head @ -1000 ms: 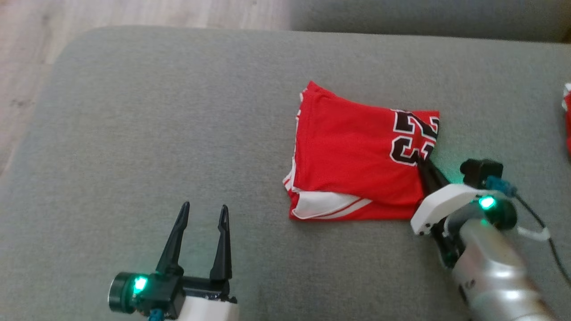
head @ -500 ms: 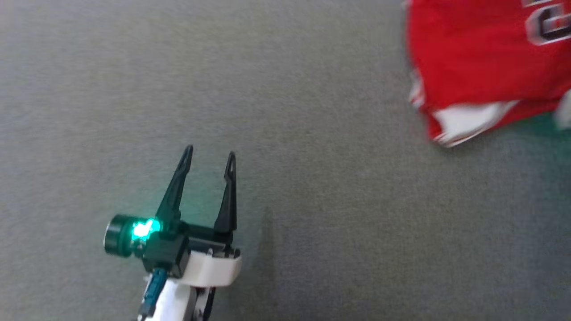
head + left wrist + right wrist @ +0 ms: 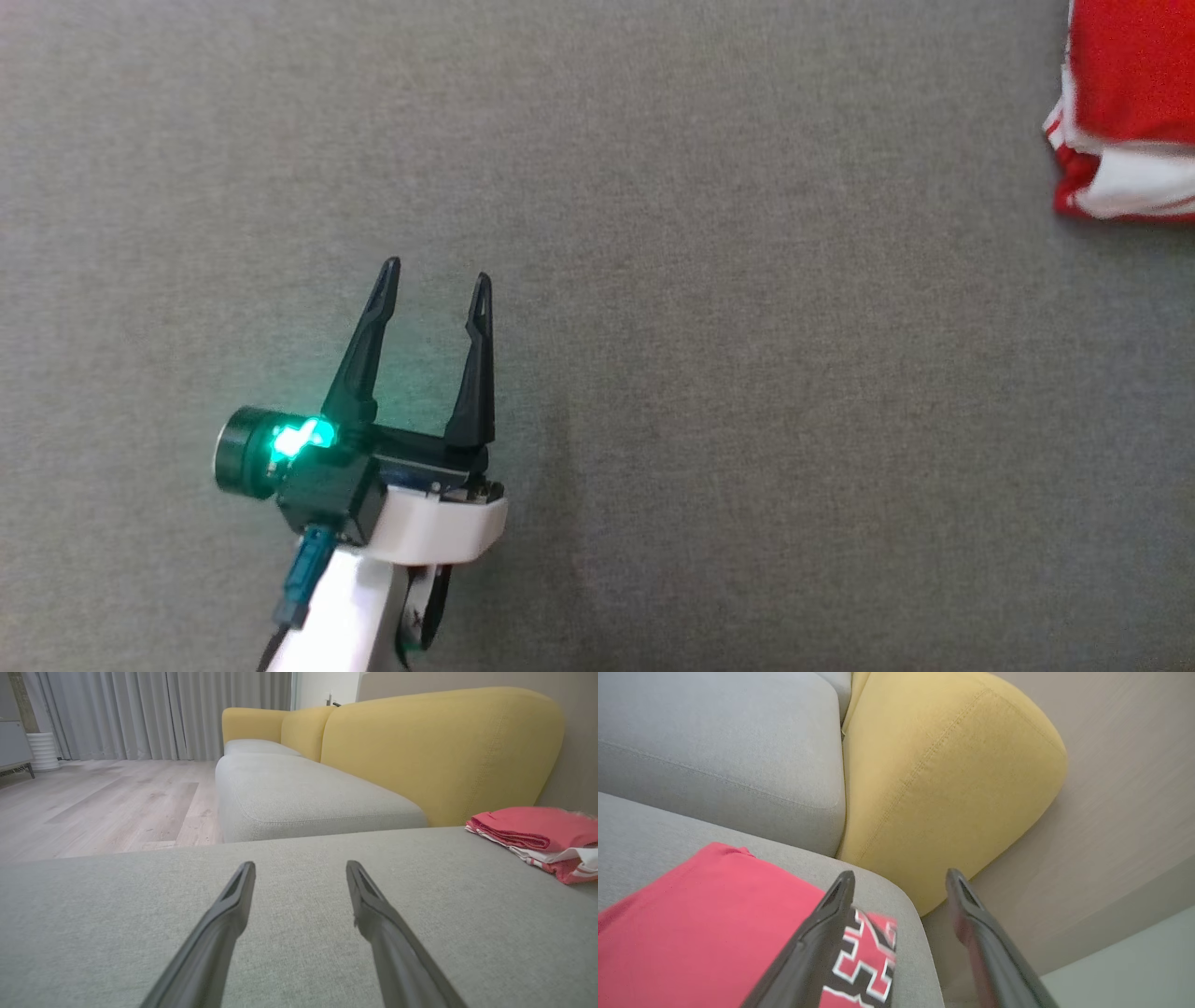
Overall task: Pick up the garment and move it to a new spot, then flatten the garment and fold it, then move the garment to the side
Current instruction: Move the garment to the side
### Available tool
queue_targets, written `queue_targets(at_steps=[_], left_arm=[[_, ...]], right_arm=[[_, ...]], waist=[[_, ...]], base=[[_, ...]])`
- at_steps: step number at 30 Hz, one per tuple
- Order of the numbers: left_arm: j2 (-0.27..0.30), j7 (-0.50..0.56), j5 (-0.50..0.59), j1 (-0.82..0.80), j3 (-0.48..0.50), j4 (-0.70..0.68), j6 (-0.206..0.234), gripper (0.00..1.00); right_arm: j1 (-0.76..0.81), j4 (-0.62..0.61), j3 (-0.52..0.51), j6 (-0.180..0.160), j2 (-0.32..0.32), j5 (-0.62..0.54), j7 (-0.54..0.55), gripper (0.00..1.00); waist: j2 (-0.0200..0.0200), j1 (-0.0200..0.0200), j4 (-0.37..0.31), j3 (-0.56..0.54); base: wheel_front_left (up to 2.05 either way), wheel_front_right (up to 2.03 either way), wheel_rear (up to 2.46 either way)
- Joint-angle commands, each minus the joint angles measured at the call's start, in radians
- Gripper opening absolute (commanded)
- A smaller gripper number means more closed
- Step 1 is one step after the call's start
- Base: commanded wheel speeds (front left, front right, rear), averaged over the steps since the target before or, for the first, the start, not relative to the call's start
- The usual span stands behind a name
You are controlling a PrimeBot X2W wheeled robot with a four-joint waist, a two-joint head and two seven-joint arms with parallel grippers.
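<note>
The garment, a folded red jersey with white striped panels, lies on the grey cushion at the top right edge of the head view. My left gripper hovers open and empty over bare cushion, far to the garment's left. In the left wrist view its fingers spread wide, with the folded garment off to the right. In the right wrist view my right gripper is open, nothing between its fingers. It stands above the garment near the black white-edged number.
A yellow sofa backrest rises behind the cushion, close to the garment's far side. A second grey seat cushion lies beyond. Pale wood floor and grey curtains are further off.
The head camera has swung and the garment has been moved to the right, so it now sits at the view's right edge. My right gripper, shut at the garment's corner a second ago, has opened above it. The left gripper stays open.
</note>
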Motion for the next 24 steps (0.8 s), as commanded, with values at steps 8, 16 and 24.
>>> queue_targets(at_steps=[8,16,24], left_arm=[[-0.002,-0.005,-0.091,0.065,0.057,-0.020,-0.013,1.00],[-0.002,-0.005,-0.133,0.155,0.111,0.024,0.019,1.00],[-0.002,-0.005,-0.098,0.256,0.148,-0.011,0.028,1.00]], right_arm=[[0.231,-0.158,0.120,-0.001,0.257,0.029,-0.132,1.00],[0.424,-0.098,0.377,-0.001,0.443,0.194,-0.305,1.00],[0.618,-0.287,0.318,-0.001,0.544,0.171,-0.308,1.00]], waist=[[0.0000,0.0000,0.041,-0.176],[0.0000,0.0000,0.071,-0.359],[0.0000,0.0000,0.092,-0.459]], base=[[0.00,0.00,0.00],[0.00,0.00,0.00],[0.00,0.00,0.00]])
